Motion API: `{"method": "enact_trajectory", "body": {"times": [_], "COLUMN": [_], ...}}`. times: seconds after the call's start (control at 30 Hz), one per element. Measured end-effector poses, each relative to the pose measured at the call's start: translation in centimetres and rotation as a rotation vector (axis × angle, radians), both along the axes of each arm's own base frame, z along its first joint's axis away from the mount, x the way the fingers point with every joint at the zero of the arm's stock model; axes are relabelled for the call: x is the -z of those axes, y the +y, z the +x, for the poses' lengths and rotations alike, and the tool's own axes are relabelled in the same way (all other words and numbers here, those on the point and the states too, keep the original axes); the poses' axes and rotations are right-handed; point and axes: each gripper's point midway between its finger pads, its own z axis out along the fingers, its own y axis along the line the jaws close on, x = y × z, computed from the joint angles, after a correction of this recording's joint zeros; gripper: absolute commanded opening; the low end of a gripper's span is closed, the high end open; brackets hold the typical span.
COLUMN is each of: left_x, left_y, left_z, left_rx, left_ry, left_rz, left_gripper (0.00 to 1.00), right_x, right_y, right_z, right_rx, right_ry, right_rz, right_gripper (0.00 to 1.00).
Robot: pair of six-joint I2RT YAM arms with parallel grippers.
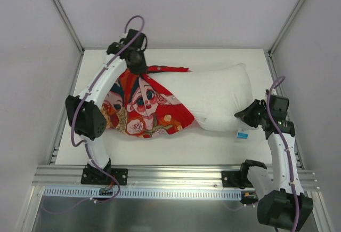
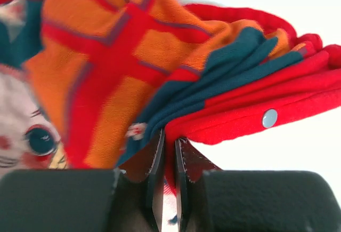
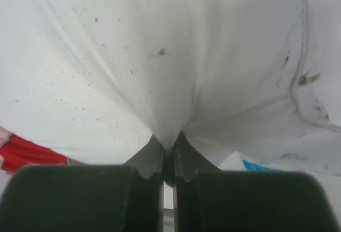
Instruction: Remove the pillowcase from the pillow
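Plainly the pillowcase (image 1: 144, 109) lies bunched on the left half of the table (image 1: 186, 148). It seems to cover only the left end of the pillow (image 1: 213, 96), whose white body stretches bare to the right.

On the left, the risk I see is a thin hold. The left gripper (image 2: 169, 142) has only a folded hem near a snap (image 2: 269, 118). A pull could let that fold slide out, or drag the pillow along if the cloth binds on the stuffing.

On the right, the bite is on loose pillow skin alone. A hard tug from the left could make it slip, and the pillow would then follow the cover instead of parting from it.

As for the grips, the left gripper is clenched to a narrow slit on the red and teal folds at the pillowcase's far edge. The right gripper (image 3: 169, 142) is pinched tight on a pucker of pillow cloth at the near right corner, just beside the blue tag (image 1: 243, 134).
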Motion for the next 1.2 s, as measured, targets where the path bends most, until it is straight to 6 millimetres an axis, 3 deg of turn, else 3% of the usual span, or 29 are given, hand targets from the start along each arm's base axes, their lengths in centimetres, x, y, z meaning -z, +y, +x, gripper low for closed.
{"method": "enact_trajectory", "body": {"times": [0.1,0.2,0.3,0.53,0.63,0.67,0.7,0.73,0.87,0.97,1.1,1.2], "left_x": [0.4,-0.1,-1.0,-1.3,-1.0,-0.8,-0.6,-0.4,1.5,2.8,3.0,2.1], "left_y": [4.5,6.2,6.1,4.3,2.7,2.1,1.3,0.5,-2.6,-4.6,-6.1,-6.6], "left_z": [-2.0,-3.8,-4.9,-5.1,-4.7,-4.3,-3.8,-3.2,-1.1,-0.6,-0.5,-0.2], "left_rx": [-0.106,-0.134,-0.115,-0.034,0.023,0.043,0.064,0.084,0.147,0.187,0.220,0.236], "left_ry": [0.092,0.131,0.136,0.123,0.122,0.124,0.124,0.121,0.137,0.170,0.175,0.150], "left_rz": [-0.092,-0.171,-0.220,-0.224,-0.206,-0.202,-0.200,-0.198,-0.195,-0.208,-0.222,-0.230], "left_gripper": [0.00,0.00,0.00,0.00,0.00,0.00,0.00,0.00,0.00,0.00,0.00,0.00], "right_x": [-1.3,-1.7,-1.7,-3.1,-4.4,-5.0,-5.6,-6.4,-9.7,-12.1,-15.1,-14.2], "right_y": [0.0,0.5,0.8,0.6,0.2,-0.2,-0.8,-1.3,-2.9,-3.1,0.3,4.7], "right_z": [-0.3,-1.1,-1.5,-1.8,-1.9,-1.9,-1.8,-1.6,-1.3,-0.7,2.0,3.3], "right_rx": [0.004,-0.010,-0.018,-0.010,0.007,0.018,0.032,0.045,0.069,0.066,-0.091,-0.262], "right_ry": [-0.042,-0.031,-0.013,-0.047,-0.077,-0.083,-0.095,-0.108,-0.165,-0.191,-0.227,-0.206], "right_rz": [0.042,0.077,0.098,0.087,0.054,0.032,-0.001,-0.031,-0.143,-0.184,-0.234,-0.281], "right_gripper": [0.01,0.01,0.01,0.01,0.38,0.54,0.84,0.96,0.96,0.96,0.96,0.96]}}
